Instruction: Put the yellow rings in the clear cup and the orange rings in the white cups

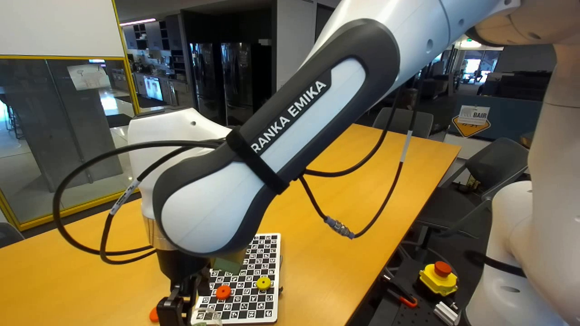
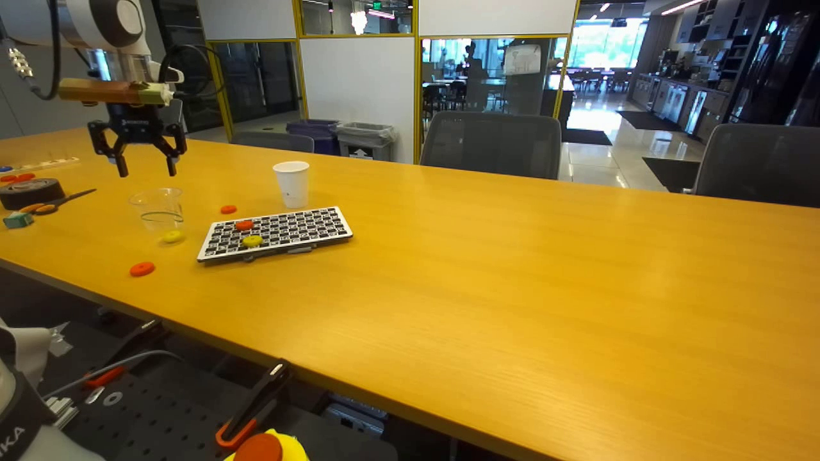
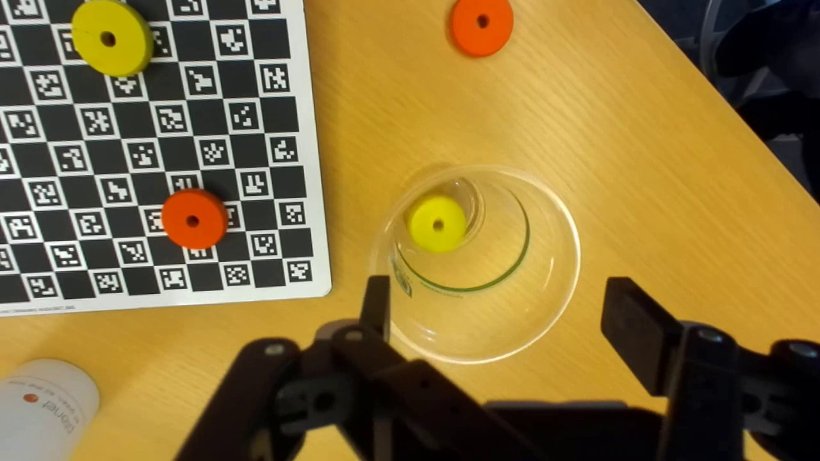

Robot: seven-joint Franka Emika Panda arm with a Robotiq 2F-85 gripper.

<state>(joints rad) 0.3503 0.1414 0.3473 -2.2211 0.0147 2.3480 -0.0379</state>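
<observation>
A bright yellow ring (image 3: 438,238), pierced by a small hole, lies inside the clear cup (image 3: 552,275), the jaws spread wide above it. A second yellow ring (image 3: 112,57) and an orange ring (image 3: 195,234) lie on the checkered board (image 3: 138,153); more orange rings (image 3: 480,40) and an upright white cup (image 2: 293,186) share the wood-toned tabletop (image 2: 512,269), mesh-backed chairs (image 2: 493,147) beyond

Past a long wooden bench (image 2: 544,307), we see dark chairs (image 2: 492,146), two bins (image 2: 366,136) and a yellow-framed wall (image 2: 417,70) of white panels (image 2: 359,96) and glass (image 2: 259,89); at rear, a bright window (image 2: 608,46) glows beyond a glossy floor (image 2: 592,160) laid with dark mats (image 2: 650,120).
</observation>
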